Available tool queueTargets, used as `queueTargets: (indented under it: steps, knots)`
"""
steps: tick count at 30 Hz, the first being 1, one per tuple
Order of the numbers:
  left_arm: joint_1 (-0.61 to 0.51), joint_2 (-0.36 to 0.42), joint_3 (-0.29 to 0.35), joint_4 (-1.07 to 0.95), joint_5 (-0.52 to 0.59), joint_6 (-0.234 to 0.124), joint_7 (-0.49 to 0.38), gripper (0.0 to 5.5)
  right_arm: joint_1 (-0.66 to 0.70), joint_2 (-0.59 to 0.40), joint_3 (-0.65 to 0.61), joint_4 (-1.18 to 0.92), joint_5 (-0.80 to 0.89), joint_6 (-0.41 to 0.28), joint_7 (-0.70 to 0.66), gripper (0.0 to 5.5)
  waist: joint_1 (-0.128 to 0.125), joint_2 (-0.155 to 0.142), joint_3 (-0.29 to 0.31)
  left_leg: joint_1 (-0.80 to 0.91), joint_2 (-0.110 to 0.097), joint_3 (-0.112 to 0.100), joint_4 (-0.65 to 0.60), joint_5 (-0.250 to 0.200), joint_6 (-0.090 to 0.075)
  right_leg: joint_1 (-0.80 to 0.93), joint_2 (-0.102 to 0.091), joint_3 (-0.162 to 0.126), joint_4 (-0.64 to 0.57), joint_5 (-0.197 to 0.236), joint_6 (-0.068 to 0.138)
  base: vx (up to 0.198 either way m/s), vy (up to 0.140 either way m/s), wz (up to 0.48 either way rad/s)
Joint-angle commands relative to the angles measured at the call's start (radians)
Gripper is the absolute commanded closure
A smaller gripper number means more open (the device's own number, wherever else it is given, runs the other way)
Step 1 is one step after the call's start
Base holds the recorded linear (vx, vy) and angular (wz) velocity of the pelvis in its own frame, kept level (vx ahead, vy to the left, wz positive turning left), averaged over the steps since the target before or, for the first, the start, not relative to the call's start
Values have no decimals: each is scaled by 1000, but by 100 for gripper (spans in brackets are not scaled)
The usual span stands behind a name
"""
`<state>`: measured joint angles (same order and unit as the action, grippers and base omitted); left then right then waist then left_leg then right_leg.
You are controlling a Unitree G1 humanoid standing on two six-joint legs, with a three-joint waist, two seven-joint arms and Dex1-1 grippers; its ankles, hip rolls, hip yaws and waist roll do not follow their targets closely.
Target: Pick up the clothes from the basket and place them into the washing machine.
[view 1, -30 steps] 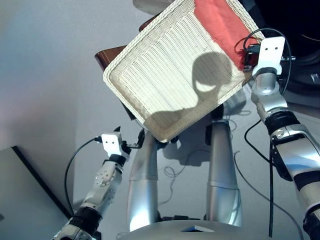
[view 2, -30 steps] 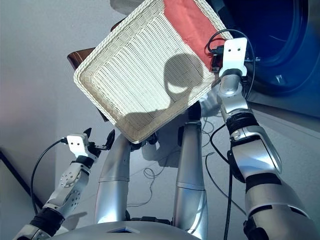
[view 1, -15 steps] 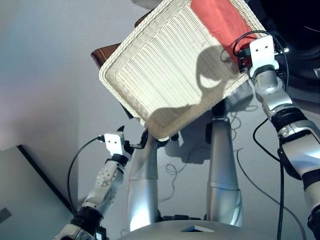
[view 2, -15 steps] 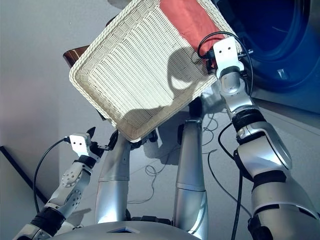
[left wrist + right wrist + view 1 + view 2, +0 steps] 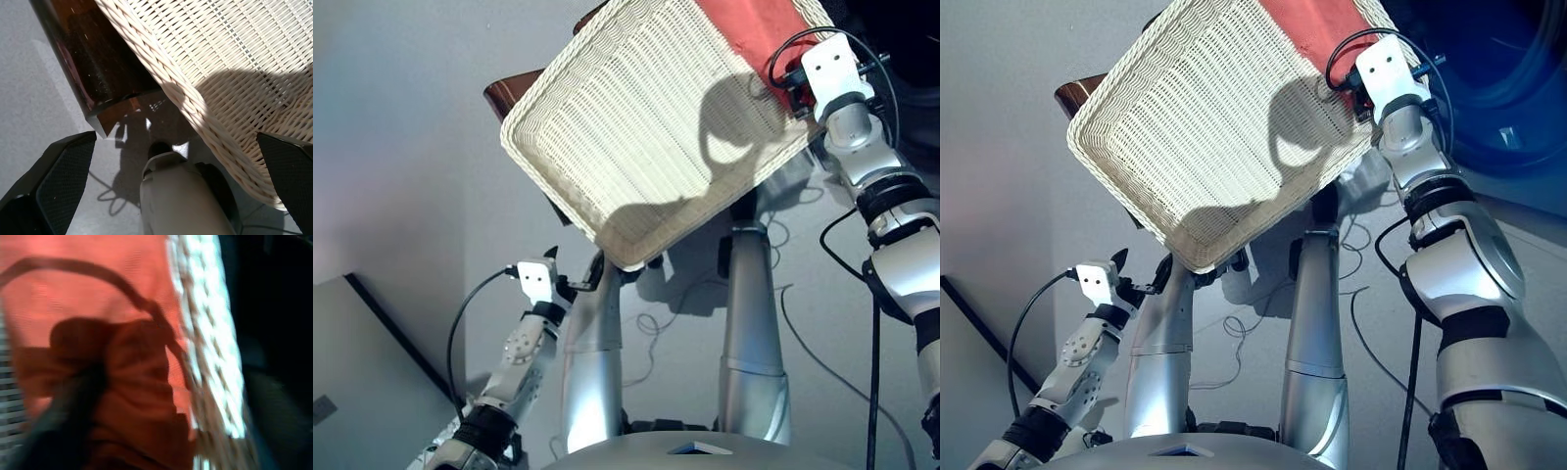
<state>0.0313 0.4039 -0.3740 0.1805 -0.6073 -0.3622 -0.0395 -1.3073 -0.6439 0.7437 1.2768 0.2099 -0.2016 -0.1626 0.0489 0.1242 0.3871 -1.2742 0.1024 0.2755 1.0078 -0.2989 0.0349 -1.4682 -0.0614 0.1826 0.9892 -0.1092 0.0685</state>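
Observation:
The cream wicker basket fills the upper middle of the head views, resting on a dark brown stand. Of the clothes, I see only a coral red garment, lying in the basket's far right corner. My right gripper is at the basket's right rim, open over the near edge of that garment, which shows bunched up in the right wrist view. My left gripper hangs open and empty, low under the basket's near corner. The washing machine's dark drum hole is at far right.
The brown stand's corner juts out beside the basket's woven rim. Cables trail over the grey floor below. A flat grey panel lies at lower left.
The whole picture has shifted a little. My right gripper has risen slightly at the basket's right rim, still at the coral garment. The left arm has stayed put.

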Motion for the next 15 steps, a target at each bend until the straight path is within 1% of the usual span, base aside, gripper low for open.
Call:
queueTargets:
  steps: [1, 9, 15]
  knots:
    - [69, 8, 51, -64, -22, -14, -8, 0, -83, -33, 22, 56, -23, 32, -33, 550, 9, 19, -23, -56, -19, -37, -103, 138, -4, 18, -34, -116, -6, -9, -65, 0, 0, 0]
    - [69, -2, 55, -68, -14, -9, -6, 0, -83, -16, 1, 85, -11, 43, -31, 550, 19, 17, -25, -55, -21, -40, -101, 133, -3, 19, -30, -120, -5, -15, -65, 0, 0, 0]
    - [68, -4, 62, -71, -11, -7, 0, 0, -68, -9, -22, 72, -5, 39, -51, 550, 14, 12, -23, -53, -21, -39, -91, 124, 0, 19, -28, -121, -1, -16, -64, 0, 0, 0]
